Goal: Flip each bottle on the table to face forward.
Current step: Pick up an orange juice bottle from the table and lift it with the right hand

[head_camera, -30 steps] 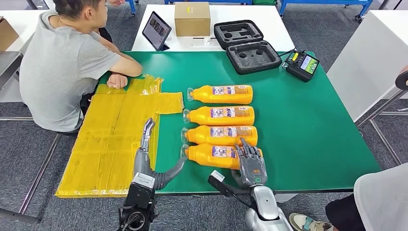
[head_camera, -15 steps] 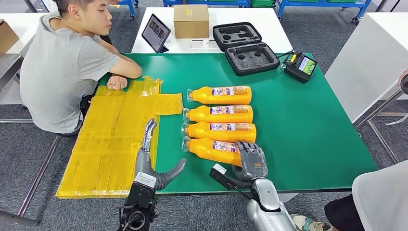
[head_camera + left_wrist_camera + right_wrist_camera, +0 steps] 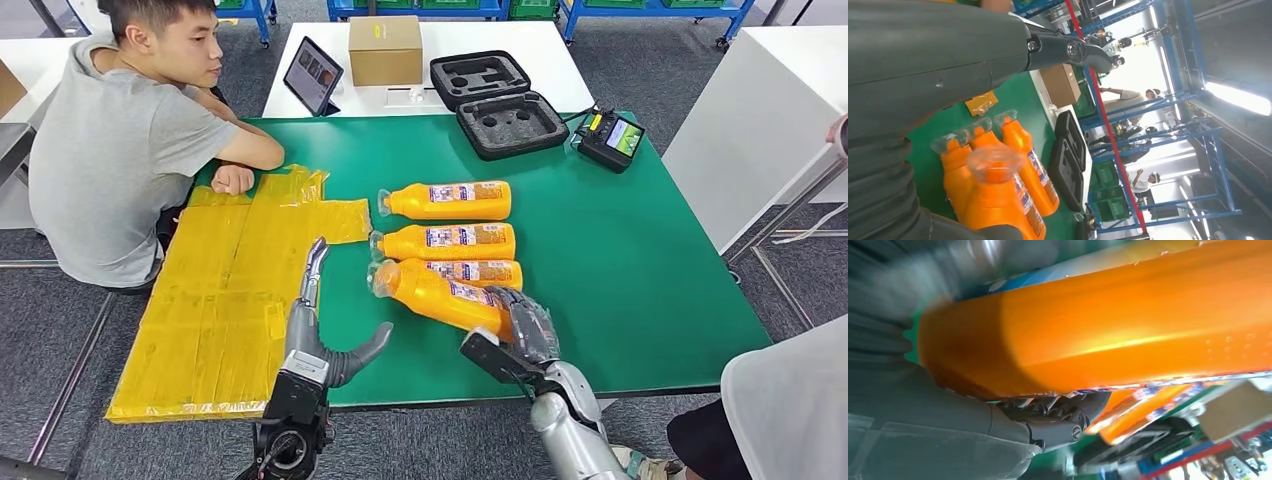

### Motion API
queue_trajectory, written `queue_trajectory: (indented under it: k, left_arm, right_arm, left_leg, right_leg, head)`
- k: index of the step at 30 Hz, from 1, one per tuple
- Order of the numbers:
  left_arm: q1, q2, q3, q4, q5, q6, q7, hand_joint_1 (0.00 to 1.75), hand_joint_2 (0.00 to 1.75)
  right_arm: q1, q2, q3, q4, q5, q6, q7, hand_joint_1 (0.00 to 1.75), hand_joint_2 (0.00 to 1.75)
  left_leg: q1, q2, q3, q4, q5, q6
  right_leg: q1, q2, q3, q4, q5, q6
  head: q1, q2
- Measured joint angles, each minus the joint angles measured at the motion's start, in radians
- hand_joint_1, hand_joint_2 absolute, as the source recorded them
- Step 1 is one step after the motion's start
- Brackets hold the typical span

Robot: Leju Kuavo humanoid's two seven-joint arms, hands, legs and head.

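The nearest orange plastic bottle (image 3: pixel 440 297) lay flat in its row a moment ago; now its capped end is tipped up and it leans across the next orange bottle (image 3: pixel 470 271); the right hand (image 3: pixel 522 325) wraps its fingers around the bottom end, near the front edge of the green table (image 3: pixel 620 260); the left hand (image 3: pixel 318 320) rests spread out, holding nothing, beside the yellow plastic sheet (image 3: pixel 220 290).
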Motion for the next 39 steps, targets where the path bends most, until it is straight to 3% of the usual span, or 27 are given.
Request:
queue_trajectory:
  k: [7, 14, 24, 39]
  left_arm:
    - [0.012, -0.008, 0.0, 0.0, 0.02, 0.015, 0.0, 0.0, 1.75]
    - [0.031, -0.062, 0.057, 0.056, 0.137, -0.096, 0.001, 0.0, 1.75]
    - [0.037, -0.088, 0.095, 0.128, 0.159, -0.169, 0.001, 0.0, 1.75]
    - [0.036, -0.096, 0.101, 0.159, 0.157, -0.201, 0.001, 0.0, 1.75]
  right_arm:
    - [0.05, 0.027, -0.007, -0.046, -0.171, 0.042, -0.078, 1.75, 1.75]
    - [0.158, 0.044, 0.023, -0.178, -0.331, -0.015, -0.123, 1.75, 1.75]
    - [0.225, 0.049, 0.087, -0.279, -0.38, -0.054, -0.135, 1.75, 1.75]
    - [0.217, 0.061, 0.152, -0.292, -0.416, -0.084, -0.136, 1.75, 1.75]
  left_leg:
    - [0.001, -0.002, 0.0, 0.0, 0.001, -0.003]
    - [0.001, -0.01, -0.014, 0.001, 0.001, -0.002]
    - [0.0, -0.012, -0.024, 0.001, 0.003, 0.0]
    - [0.0, -0.012, -0.029, 0.001, 0.003, 0.0]
  right_leg:
    - [0.001, 0.0, 0.01, 0.001, -0.001, -0.001]
    - [0.0, -0.006, 0.0, 0.001, -0.002, 0.001]
    - [0.0, -0.008, -0.009, 0.001, -0.002, 0.001]
    - [0.0, -0.008, -0.014, 0.001, -0.002, 0.001]
  head:
    - [0.0, 0.0]
    - [0.0, 0.0]
    - [0.0, 0.0]
    - [0.0, 0.0]
